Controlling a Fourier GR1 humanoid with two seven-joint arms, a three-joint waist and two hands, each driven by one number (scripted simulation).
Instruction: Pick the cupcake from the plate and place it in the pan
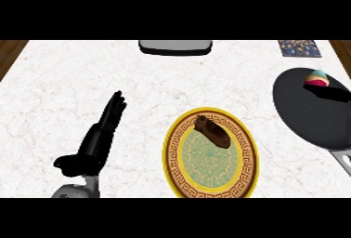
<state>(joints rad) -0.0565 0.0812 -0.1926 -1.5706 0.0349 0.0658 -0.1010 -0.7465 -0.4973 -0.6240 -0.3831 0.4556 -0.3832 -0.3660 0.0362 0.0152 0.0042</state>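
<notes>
A cupcake (317, 79) with a pink base and a pale teal top sits inside the black pan (308, 116), near its far rim at the right edge of the view. The round plate (175, 158), yellow-rimmed with a green patterned centre, lies in the middle of the counter. On its far part rests a brown oblong thing (211, 131) that I cannot identify. My left hand (103, 135) lies to the left of the plate, open, fingers straight and pointing away, touching nothing. My right hand's fingers show at the right edge, over the pan beside the cupcake.
The pan's grey handle (343, 160) sticks out toward the lower right. A grey box-like object (175, 46) stands at the counter's far edge. A patterned mat (299, 48) lies at the far right. Brown wood (8, 53) borders the white marble counter on both sides.
</notes>
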